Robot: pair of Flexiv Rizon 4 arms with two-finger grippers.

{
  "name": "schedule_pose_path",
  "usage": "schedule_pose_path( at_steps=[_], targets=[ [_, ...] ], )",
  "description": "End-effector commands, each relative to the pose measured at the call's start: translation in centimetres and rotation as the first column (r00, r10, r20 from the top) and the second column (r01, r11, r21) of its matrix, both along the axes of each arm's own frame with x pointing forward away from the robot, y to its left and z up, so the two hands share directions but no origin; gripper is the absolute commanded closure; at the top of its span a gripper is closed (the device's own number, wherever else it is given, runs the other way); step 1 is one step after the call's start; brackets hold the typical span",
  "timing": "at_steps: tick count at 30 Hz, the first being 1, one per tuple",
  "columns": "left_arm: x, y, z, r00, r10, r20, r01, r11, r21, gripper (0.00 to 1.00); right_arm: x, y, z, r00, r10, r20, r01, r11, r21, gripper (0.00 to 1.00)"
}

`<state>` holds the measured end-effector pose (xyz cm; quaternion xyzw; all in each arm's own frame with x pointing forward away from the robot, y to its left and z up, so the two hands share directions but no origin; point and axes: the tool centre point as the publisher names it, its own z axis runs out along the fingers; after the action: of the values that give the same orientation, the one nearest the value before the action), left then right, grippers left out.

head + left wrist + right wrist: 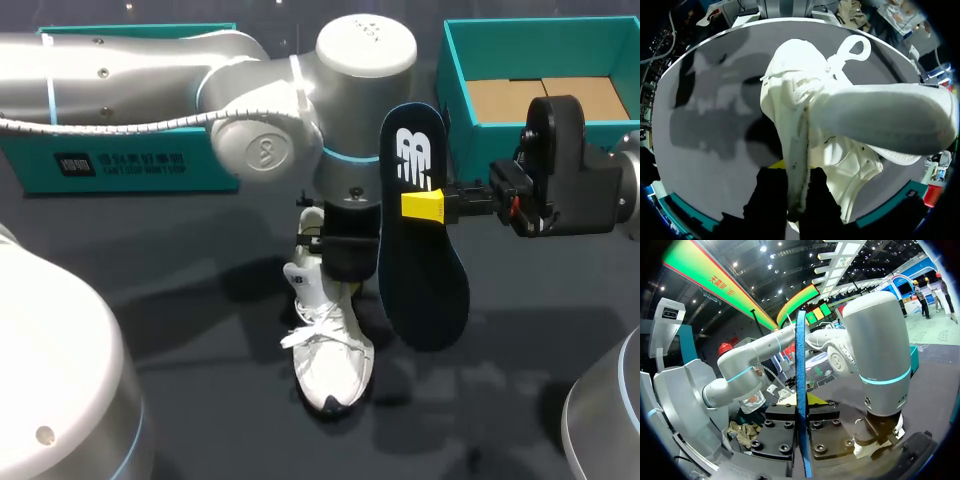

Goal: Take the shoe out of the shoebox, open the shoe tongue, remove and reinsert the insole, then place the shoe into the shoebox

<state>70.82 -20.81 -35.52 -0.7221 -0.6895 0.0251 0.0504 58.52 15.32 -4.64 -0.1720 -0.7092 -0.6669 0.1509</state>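
Note:
A white shoe (326, 352) stands on the dark table, toe toward the front edge. My left gripper (340, 252) comes down from above at its heel end. In the left wrist view that gripper (795, 175) is shut on the shoe's collar wall, with the shoe (850, 110) stretching ahead and the tongue lifted. A dark navy insole (422, 270) hangs upright in the air right of the shoe, with my right gripper (424, 205) shut on its upper part. The right wrist view shows the insole (800, 370) edge-on, clamped in the right gripper (801, 405).
The teal shoebox (453, 90) with a cardboard floor sits at the back right, behind my right arm. A second teal box stands at the back left under my left arm. Bare dark tabletop (200, 300) lies left of and in front of the shoe.

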Motion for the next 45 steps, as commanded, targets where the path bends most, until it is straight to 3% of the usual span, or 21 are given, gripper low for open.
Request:
schedule_pose_path(
  at_steps=[1, 23, 26, 31, 33, 34, 45],
  targets=[
    [0.2, -0.6, -0.7, 1.000, -0.014, -0.009, 0.014, 1.000, 0.003, 1.00, -0.1, 0.2, -0.1, 1.000, -0.003, 0.000, 0.003, 1.000, 0.000, 1.00],
    [0.4, -1.5, -2.7, 0.993, -0.117, -0.028, 0.117, 0.993, 0.006, 1.00, -0.1, 0.2, -0.1, 1.000, -0.003, 0.000, 0.003, 1.000, 0.000, 1.00],
    [0.5, -1.8, -2.6, 0.992, -0.122, -0.027, 0.122, 0.993, 0.000, 0.71, -0.1, 0.2, -0.1, 1.000, -0.003, 0.000, 0.003, 1.000, 0.000, 1.00],
    [0.7, -2.0, -2.0, 0.992, -0.123, -0.018, 0.123, 0.992, -0.020, 0.47, -0.1, 0.2, -0.1, 1.000, -0.003, 0.000, 0.003, 1.000, 0.000, 1.00],
    [0.9, -2.0, -1.4, 0.993, -0.115, -0.011, 0.114, 0.993, -0.036, 0.10, -0.1, 0.2, -0.1, 1.000, -0.003, 0.000, 0.003, 1.000, 0.000, 1.00],
    [1.0, -2.0, -1.1, 0.994, -0.110, -0.003, 0.110, 0.993, -0.046, 0.00, -0.1, 0.2, -0.1, 1.000, -0.003, 0.000, 0.003, 1.000, 0.000, 1.00],
    [2.2, -1.1, 6.0, 0.995, -0.025, 0.098, 0.051, 0.962, -0.269, 0.00, -0.1, 0.2, -0.1, 1.000, -0.003, 0.000, 0.003, 1.000, 0.000, 1.00]
  ],
)
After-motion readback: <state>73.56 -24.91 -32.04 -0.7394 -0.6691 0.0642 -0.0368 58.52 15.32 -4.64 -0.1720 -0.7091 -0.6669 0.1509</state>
